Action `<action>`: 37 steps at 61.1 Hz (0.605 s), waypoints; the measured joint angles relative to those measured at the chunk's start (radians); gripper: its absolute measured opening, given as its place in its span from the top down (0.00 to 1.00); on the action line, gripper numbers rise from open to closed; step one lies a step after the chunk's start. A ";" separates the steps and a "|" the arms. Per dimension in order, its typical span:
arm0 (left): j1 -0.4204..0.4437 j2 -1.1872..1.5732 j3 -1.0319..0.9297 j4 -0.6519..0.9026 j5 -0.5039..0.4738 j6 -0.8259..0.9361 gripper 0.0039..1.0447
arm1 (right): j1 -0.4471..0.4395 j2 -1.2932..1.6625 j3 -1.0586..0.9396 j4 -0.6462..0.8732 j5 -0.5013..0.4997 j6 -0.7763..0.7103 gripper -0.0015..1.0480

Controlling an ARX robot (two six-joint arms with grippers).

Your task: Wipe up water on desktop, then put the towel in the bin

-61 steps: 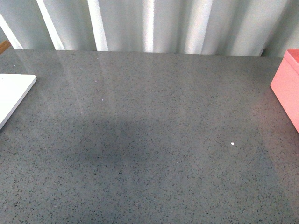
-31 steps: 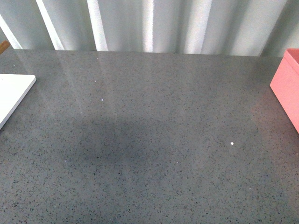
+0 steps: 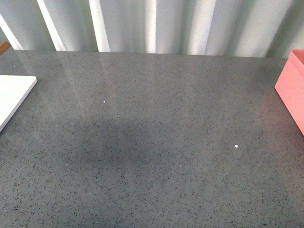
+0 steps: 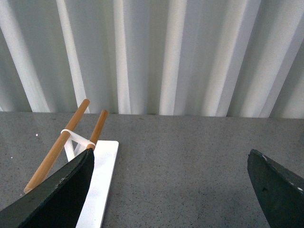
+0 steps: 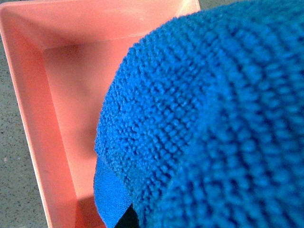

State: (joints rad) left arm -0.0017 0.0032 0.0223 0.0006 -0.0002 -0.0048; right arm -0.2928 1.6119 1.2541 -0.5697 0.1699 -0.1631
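Towel [image 5: 213, 118]: bright blue, ribbed, bunched close against the right wrist camera and filling most of that view. It sits over the open mouth of the salmon-pink bin [image 5: 61, 95], with one hemmed edge hanging toward the bin's floor. Contact with the floor or walls cannot be confirmed.

Right gripper: mostly covered by the towel. Its jaws stand nearly shut, most likely on the towel.

Bin, front view [image 3: 290, 88]: stands at the right edge of the speckled grey desktop [image 3: 152, 142], only partly in frame. No towel or arm shows in this view.

Left gripper [image 4: 171, 152]: jaws spread wide, nothing between them, touching nothing, held above bare desktop.

Beyond its left finger lies a flat white board [image 4: 102, 180] carrying two wooden rods [image 4: 61, 142]. The same board sits at the desktop's left edge, well apart from the bin.
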 joint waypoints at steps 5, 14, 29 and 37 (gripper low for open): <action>0.000 0.000 0.000 0.000 0.000 0.000 0.06 | 0.004 0.000 0.000 0.014 -0.003 -0.010 0.94; 0.000 0.000 0.000 0.000 0.000 0.000 0.06 | 0.013 0.000 -0.008 0.035 0.004 -0.028 0.86; 0.000 0.000 0.000 0.000 0.000 0.000 0.06 | 0.019 0.000 -0.010 0.038 0.004 -0.040 0.45; 0.000 0.000 0.000 0.000 0.000 0.000 0.06 | 0.019 0.000 -0.010 0.038 0.004 -0.040 0.27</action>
State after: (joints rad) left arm -0.0017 0.0032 0.0223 0.0006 -0.0002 -0.0048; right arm -0.2741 1.6119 1.2442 -0.5320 0.1741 -0.2035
